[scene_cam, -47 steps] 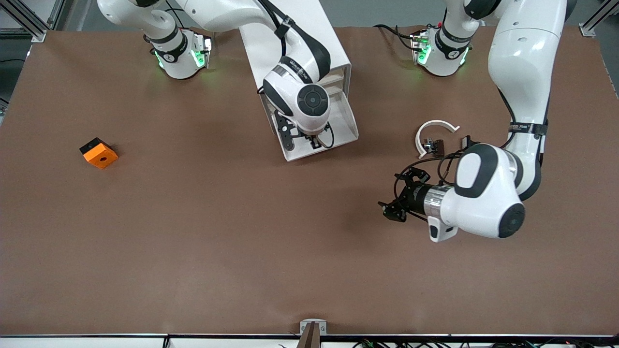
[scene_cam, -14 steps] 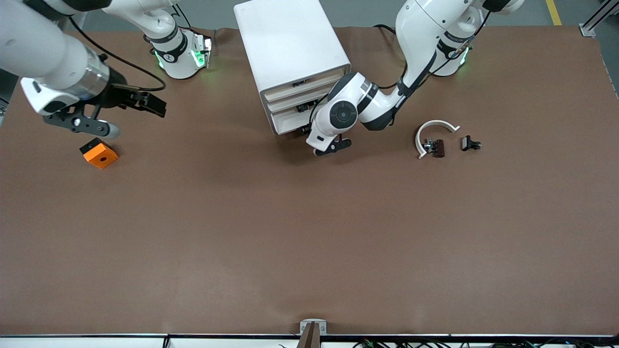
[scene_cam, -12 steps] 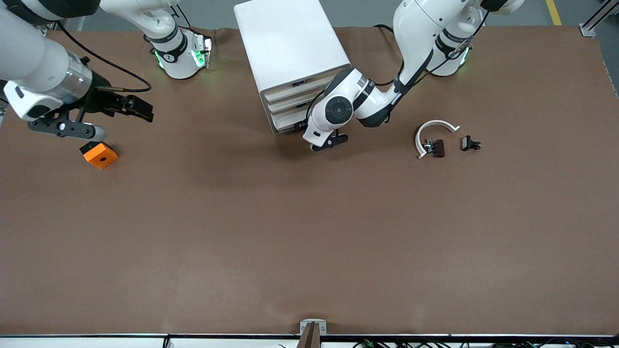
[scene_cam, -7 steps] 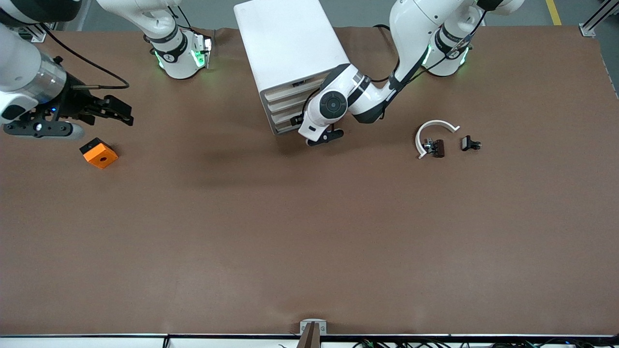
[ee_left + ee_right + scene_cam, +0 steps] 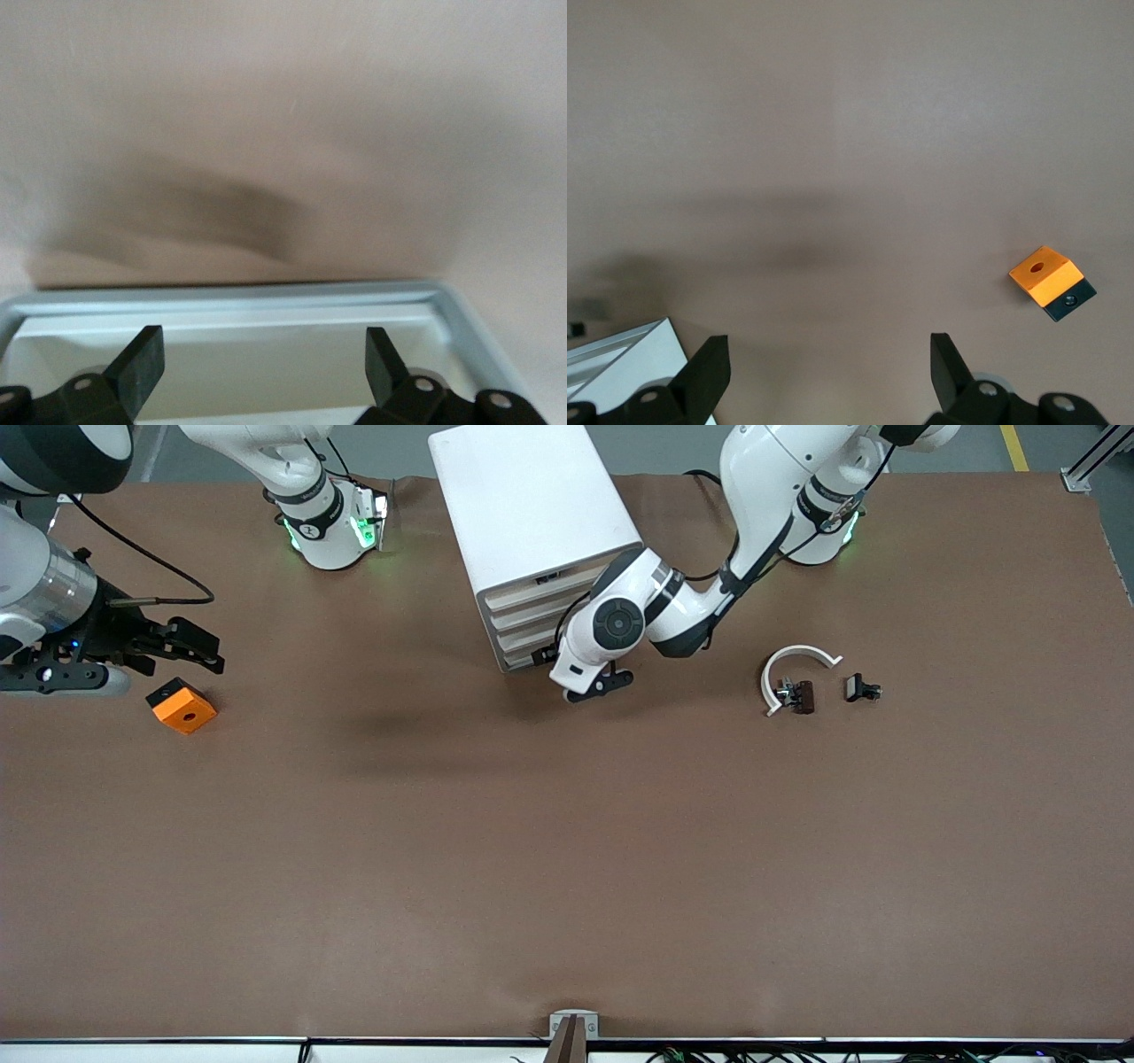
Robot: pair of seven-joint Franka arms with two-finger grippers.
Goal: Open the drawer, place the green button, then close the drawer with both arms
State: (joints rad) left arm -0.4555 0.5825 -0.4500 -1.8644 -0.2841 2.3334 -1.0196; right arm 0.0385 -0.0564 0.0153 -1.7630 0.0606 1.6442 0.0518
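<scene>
Drawers all pushed in; both grippers empty.
The drawer (image 5: 532, 622) runs lengthwise along the cabinet (image 5: 532, 505) front, facing the camera. Left gripper (image 5: 261, 363) spread before it; right gripper (image 5: 190, 646) spread above the orange block (image 5: 182, 706).

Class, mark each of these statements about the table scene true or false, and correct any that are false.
1. All four drawers of the white cabinet are shut. True.
2. The right hand holds the orange block. False: its fingers are open and empty, and the block lies on the table.
3. The left hand is open at the cabinet's front. True.
4. The white arc lies toward the right arm's end of the table. False: it lies toward the left arm's end.
5. The green-capped button rests on top of the cabinet. False: the cabinet top is bare, and no button shows in any view.
</scene>
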